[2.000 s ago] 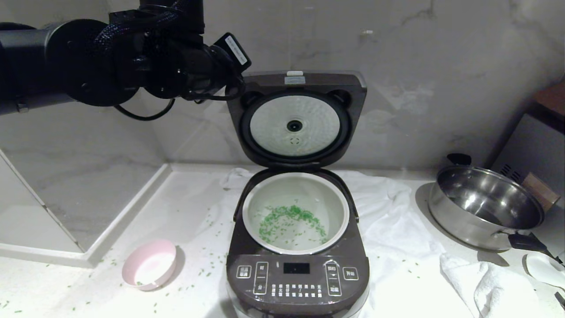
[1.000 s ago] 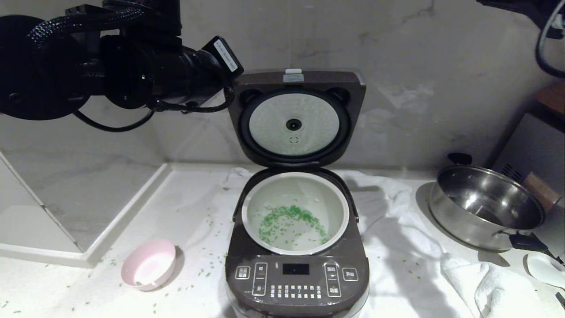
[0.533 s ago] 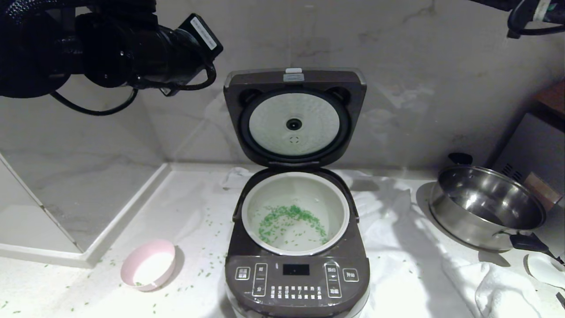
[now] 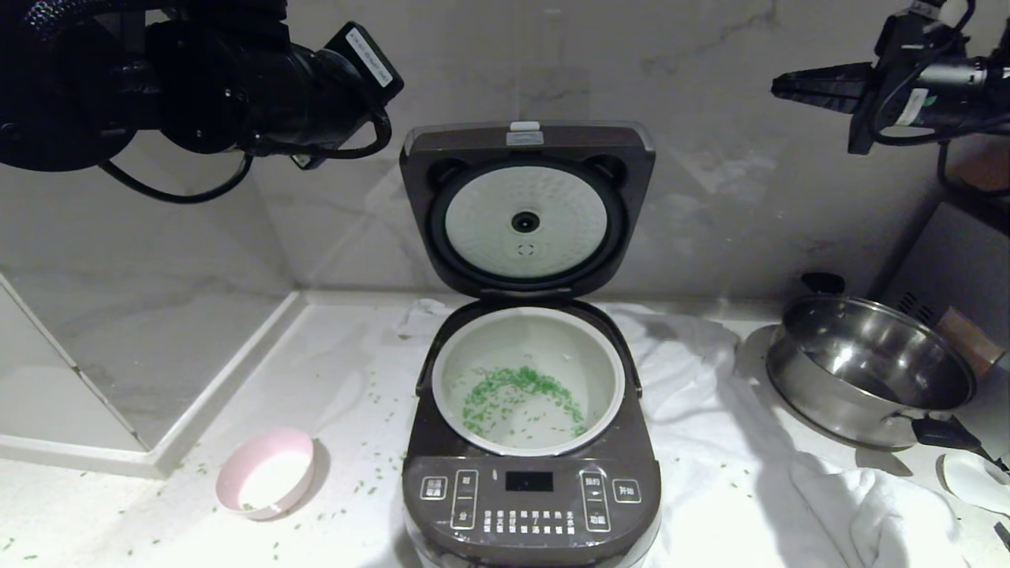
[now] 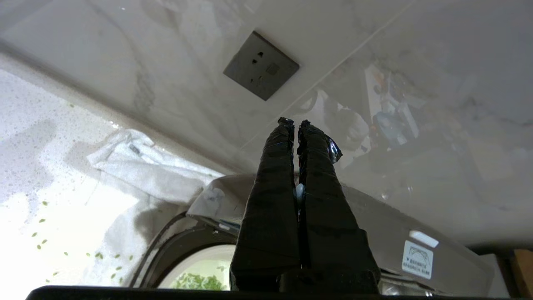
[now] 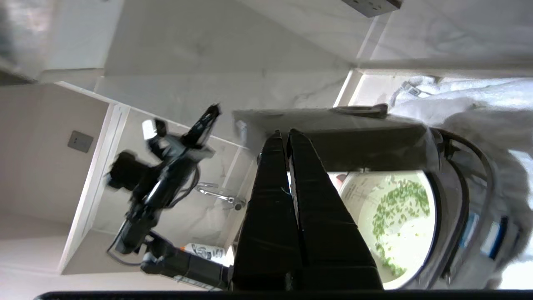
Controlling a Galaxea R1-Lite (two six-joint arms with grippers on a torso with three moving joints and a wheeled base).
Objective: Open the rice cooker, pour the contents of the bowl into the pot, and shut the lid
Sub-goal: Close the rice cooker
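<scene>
left claw (image 5: 295, 123): closed, empty | right claw (image 6: 283, 134): closed, empty

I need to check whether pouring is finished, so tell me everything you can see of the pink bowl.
The bowl is small and round, pink outside and glossy white inside. It stands upright on the pale countertop, left of the rice cooker and apart from it. It looks nearly empty: only a few green bits lie near its front edge. More green bits are scattered on the counter around it. Neither gripper touches it.
</scene>
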